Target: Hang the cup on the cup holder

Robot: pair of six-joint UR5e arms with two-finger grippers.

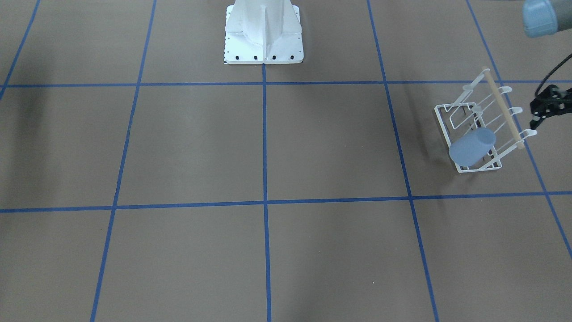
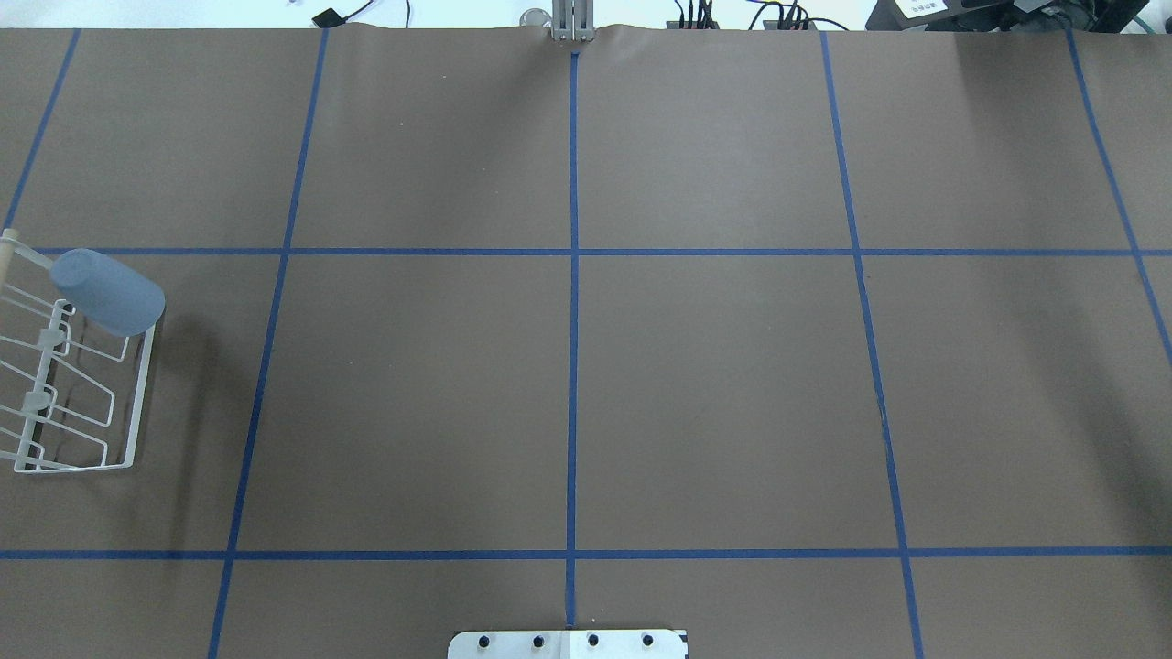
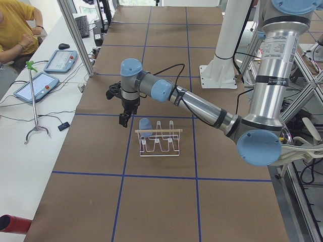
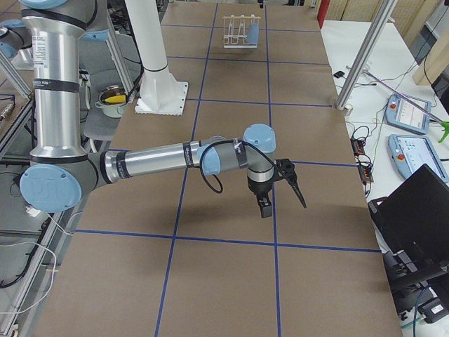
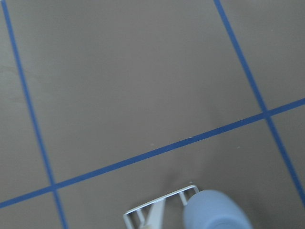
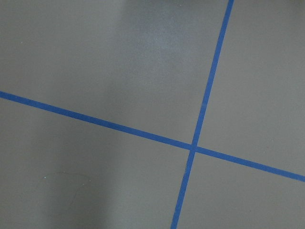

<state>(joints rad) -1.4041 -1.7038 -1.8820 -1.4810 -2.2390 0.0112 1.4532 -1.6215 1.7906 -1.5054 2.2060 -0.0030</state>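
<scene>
Brown paper covers the table (image 1: 313,143), ruled into squares by blue tape (image 1: 264,134).

Front-facing view: at three o'clock stands the white wire cup holder (image 1: 445,134) with its wooden rod (image 1: 503,109). The light blue cup (image 1: 471,146) lies slanted on the holder's five o'clock end. It is smooth and tapered, its rounded closed base toward the camera. My left gripper (image 1: 538,117) shows partly at the frame's edge, just beside the prong tips and apart from the cup. I cannot tell how its fingers stand.

Overhead view: neither of my grippers shows. Holder and cup sit at nine o'clock, partly cut off, and my base plate (image 2: 568,643) is at six.

Left side view: my near arm holds its gripper at ten o'clock of the cup, close but not touching. A person in yellow (image 3: 14,25) sits at eleven.

Right side view: this alone shows my right gripper (image 4: 280,191), mid-table, well apart from the holder at twelve. Its fingers are open.

Left wrist view: the cup is at five o'clock.

Right wrist view: only crossing tape on paper.
</scene>
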